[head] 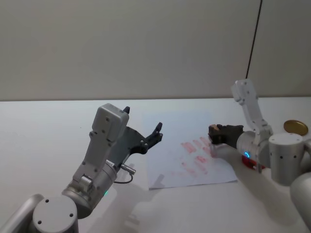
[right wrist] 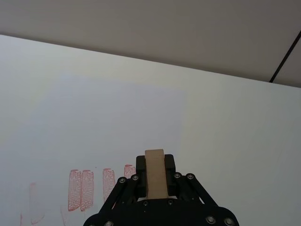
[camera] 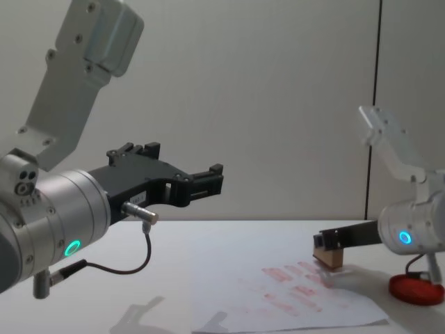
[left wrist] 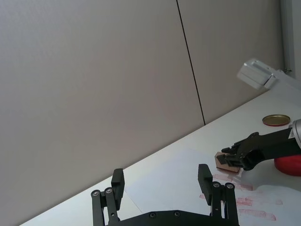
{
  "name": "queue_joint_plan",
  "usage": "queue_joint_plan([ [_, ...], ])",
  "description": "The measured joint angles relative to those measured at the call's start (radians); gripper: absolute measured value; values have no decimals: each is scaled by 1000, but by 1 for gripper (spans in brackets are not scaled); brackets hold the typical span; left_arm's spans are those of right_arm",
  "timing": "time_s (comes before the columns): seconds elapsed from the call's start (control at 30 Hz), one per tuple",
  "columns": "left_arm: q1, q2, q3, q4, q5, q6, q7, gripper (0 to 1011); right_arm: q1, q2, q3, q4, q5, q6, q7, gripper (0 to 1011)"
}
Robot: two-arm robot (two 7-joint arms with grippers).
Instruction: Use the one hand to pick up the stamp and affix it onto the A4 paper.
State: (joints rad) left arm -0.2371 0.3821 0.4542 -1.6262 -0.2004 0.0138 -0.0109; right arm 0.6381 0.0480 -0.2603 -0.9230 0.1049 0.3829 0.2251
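Note:
My right gripper (head: 217,134) is shut on the stamp (right wrist: 155,180), a small tan wooden block held upright between its black fingers. It holds the stamp (camera: 329,259) low over the far right part of the A4 paper (head: 170,150), beside several red prints. I cannot tell whether the stamp touches the sheet. The stamp (left wrist: 225,162) and the right gripper (left wrist: 236,154) also show in the left wrist view. My left gripper (head: 143,122) hangs open and empty above the paper's left edge, raised well off the table.
A red ink pad (camera: 416,289) lies on the table just right of the paper, under my right wrist. A gold round lid (head: 295,127) sits farther back on the right. A looping black cable (camera: 132,268) hangs under my left wrist.

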Motion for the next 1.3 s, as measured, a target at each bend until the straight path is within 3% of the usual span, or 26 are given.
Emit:
queue_joint_plan([
  [0.43,0,0,0,0,0,0,0,993,55,-22,-11,120,-16,-46,20,223],
  [1.3,0,0,0,0,0,0,0,993,83,-32,-19,174,-34,-6,22,224],
])
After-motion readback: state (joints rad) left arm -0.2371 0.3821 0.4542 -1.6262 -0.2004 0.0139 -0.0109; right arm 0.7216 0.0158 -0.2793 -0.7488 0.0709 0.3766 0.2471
